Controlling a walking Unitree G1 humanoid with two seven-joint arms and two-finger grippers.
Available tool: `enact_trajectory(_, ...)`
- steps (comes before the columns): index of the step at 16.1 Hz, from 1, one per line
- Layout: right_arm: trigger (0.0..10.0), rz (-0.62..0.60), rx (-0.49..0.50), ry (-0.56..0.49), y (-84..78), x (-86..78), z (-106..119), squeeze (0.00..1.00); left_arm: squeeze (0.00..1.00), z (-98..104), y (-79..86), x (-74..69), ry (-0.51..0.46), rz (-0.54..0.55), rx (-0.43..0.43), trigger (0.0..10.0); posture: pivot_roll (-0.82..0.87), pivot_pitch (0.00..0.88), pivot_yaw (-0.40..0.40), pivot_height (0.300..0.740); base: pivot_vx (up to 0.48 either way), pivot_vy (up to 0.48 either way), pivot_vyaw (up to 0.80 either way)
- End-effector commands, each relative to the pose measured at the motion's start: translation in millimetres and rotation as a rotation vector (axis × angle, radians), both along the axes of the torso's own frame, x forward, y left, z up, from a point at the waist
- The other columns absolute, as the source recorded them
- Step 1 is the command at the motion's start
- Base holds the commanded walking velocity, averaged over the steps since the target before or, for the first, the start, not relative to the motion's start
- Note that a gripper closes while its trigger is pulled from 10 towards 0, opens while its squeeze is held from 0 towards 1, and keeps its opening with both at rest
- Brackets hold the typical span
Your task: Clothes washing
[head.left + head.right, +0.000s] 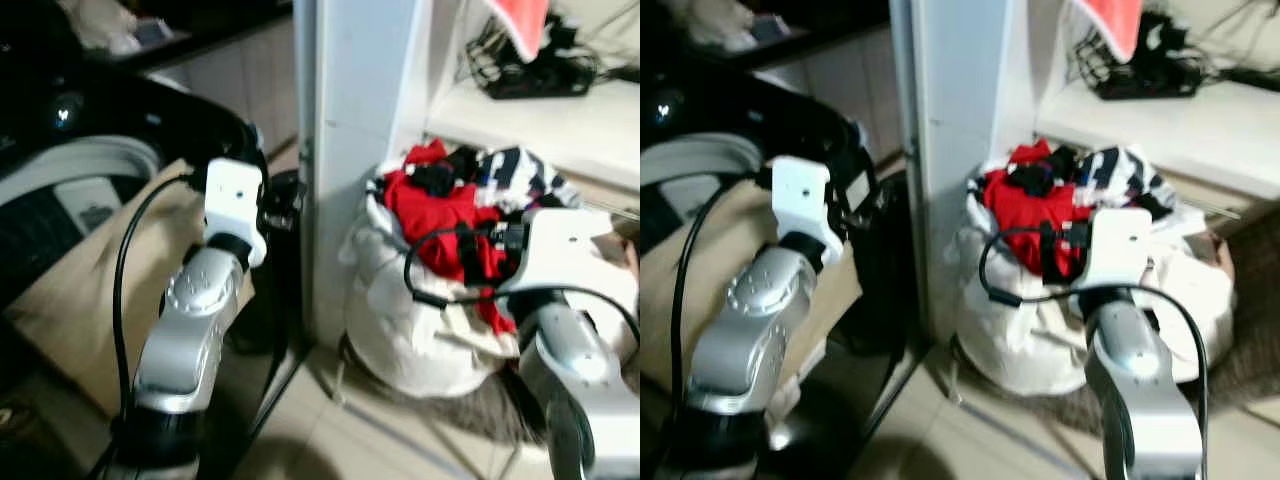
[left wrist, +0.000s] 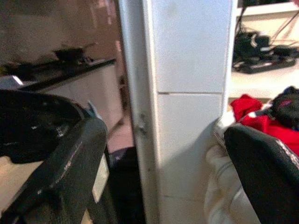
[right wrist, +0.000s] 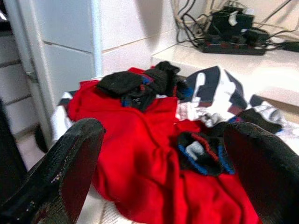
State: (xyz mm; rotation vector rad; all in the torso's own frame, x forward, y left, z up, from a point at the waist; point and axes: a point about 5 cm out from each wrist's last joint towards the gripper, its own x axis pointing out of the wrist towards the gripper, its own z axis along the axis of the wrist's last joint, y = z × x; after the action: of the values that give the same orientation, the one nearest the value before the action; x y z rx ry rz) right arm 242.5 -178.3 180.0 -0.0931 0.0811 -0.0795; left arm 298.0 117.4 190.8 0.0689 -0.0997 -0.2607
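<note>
A white laundry bag (image 1: 400,320) sits on the floor, heaped with clothes. On top lie a red garment (image 3: 140,140), black socks (image 3: 135,86) and a black-and-white striped piece (image 3: 215,91). My right gripper (image 3: 163,179) hovers just above the red garment with its fingers (image 3: 65,168) spread wide and nothing between them; in the left eye view the right gripper (image 1: 478,248) sits over the bag's top. My left gripper (image 2: 163,182) is raised near the white pillar, open and empty, left of the bag.
A white tiled pillar (image 1: 350,150) stands between the two arms. A dark machine with a grey rim (image 1: 90,160) is at the left, with a beige surface (image 1: 80,300) below it. Power strips and cables (image 1: 540,70) lie on a white ledge behind the bag.
</note>
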Motion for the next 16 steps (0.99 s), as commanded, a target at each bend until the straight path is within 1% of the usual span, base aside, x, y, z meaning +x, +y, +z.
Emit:
enact_trajectory(1,10.0,-0.001,-0.007,-0.025,-0.2,2.0,4.4,0.0,0.0,1.8,1.1,-0.7,-0.003,0.0,-0.004,10.0,-0.12,0.0,0.012,0.74,0.319,0.0,0.46)
enact_trajectory(2,10.0,-0.021,0.022,-0.034,-2.1,2.6,5.0,0.0,0.0,1.4,0.9,-1.1,-0.002,-0.002,-0.005,10.0,-0.12,0.0,0.012,0.74,0.322,0.0,0.0)
enact_trajectory(3,10.0,-0.024,0.029,-0.037,-3.0,2.8,5.4,0.0,0.0,1.3,0.6,-1.4,-0.001,-0.004,-0.005,10.0,-0.12,0.0,0.012,0.74,0.315,0.0,0.0)
enact_trajectory(5,10.0,-0.009,0.02,-0.036,-2.7,3.7,5.8,0.0,0.0,1.2,0.4,-1.1,-0.001,-0.003,-0.005,10.0,-0.12,0.0,0.012,0.74,0.317,0.0,0.0)
enact_trajectory(7,10.0,0.021,-0.022,-0.036,-1.9,4.1,7.8,0.0,0.0,1.3,0.7,-1.1,-0.002,0.0,-0.007,10.0,-0.12,0.0,0.007,0.74,0.317,0.0,0.0)
enact_trajectory(9,10.0,0.033,-0.028,-0.036,-0.3,4.3,7.4,0.0,0.0,1.2,1.8,-1.5,-0.003,0.007,-0.008,10.0,-0.12,0.0,0.004,0.74,0.315,0.0,0.8)
enact_trajectory(10,10.0,0.008,0.003,-0.035,-0.9,4.4,6.4,0.0,0.0,1.1,2.1,-2.4,-0.003,0.008,-0.009,10.0,-0.12,0.0,0.0,0.74,0.311,0.0,0.0)
enact_trajectory(12,10.0,0.005,0.006,-0.035,-1.7,4.9,6.5,0.0,0.0,0.9,1.7,-2.6,-0.001,0.013,-0.02,10.0,-0.12,0.0,-0.002,0.74,0.279,0.0,0.0)
enact_trajectory(13,10.0,0.0,0.006,-0.034,-2.4,4.6,6.3,0.0,0.0,1.4,-0.3,-3.6,-0.009,0.005,-0.035,10.0,-0.12,0.0,-0.002,0.74,0.0,0.0,0.0)
enact_trajectory(14,10.0,-0.025,0.024,-0.023,-4.4,3.9,4.8,0.0,0.0,0.7,-4.4,-4.7,-0.006,-0.013,-0.034,10.0,-0.12,0.0,-0.006,0.74,0.0,0.0,0.0)
enact_trajectory(16,10.0,-0.061,0.054,-0.021,-8.1,3.5,4.2,0.0,0.0,0.0,-7.1,-4.8,0.003,-0.029,-0.046,10.0,-0.12,0.0,-0.002,0.74,0.0,0.0,0.0)
